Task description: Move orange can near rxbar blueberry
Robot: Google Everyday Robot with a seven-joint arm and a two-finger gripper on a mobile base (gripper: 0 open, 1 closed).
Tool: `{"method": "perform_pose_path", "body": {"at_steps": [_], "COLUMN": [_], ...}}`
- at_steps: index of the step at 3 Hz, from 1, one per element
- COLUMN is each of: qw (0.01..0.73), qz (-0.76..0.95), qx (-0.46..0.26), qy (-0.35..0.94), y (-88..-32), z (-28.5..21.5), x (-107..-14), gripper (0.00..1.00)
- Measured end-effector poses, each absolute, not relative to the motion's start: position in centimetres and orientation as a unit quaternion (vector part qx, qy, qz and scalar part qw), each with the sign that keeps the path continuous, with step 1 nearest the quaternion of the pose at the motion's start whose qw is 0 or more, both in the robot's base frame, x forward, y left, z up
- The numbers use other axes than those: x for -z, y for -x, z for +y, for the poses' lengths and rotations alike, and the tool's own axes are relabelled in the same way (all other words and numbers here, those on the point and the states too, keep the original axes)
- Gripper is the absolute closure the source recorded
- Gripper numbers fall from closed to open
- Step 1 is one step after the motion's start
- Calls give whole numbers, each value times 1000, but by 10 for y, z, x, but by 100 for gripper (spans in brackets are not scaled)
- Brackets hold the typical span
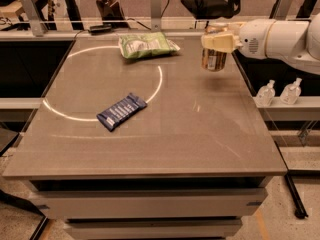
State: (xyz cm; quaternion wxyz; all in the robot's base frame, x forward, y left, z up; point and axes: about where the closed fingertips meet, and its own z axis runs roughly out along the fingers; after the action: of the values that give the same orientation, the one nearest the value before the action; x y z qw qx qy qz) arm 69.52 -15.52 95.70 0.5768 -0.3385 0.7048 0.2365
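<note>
so the gripper [218, 42] is over the far right corner of the table [200, 144], clamped on the top end of the orange can [214, 60]; the can hangs upright under the fingers and, going by the dark patch on the surface below it, I'd say it's just clear of the tabletop, though I wouldn't swear to it; the rxbar blueberry [121, 111] lies flat and slanted left of the table's middle, well apart from the can, right on the glowing light ring [160, 79]; a green crinkly bag [148, 45] sits at the far edge between the two but off the straight line, so it shouldn't get in the way; handling-wise, a small metal can is stiff and smooth, probably light if empty and noticeably heavier if full, can't tell which from here; thin walls dent if squeezed hard at mid-height, so gripping near the rim where it's stiffest, like now, seems the sane choice; smooth sides could slip or swing on a quick move, so I'd carry it low and slow and set it down just beside the bar, not on it; two little pump bottles [278, 91] stand on a ledge off to the right, not involved
</note>
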Motion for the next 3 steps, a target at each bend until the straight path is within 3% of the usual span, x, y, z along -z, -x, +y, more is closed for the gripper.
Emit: {"method": "perform_pose_path", "body": {"at_steps": [1, 3], "qw": [580, 582], "qz": [668, 649], "qx": [-298, -316], "qy": [358, 373], "y": [-641, -632], "z": [-120, -98], "x": [-972, -977], "gripper": [100, 100]}}
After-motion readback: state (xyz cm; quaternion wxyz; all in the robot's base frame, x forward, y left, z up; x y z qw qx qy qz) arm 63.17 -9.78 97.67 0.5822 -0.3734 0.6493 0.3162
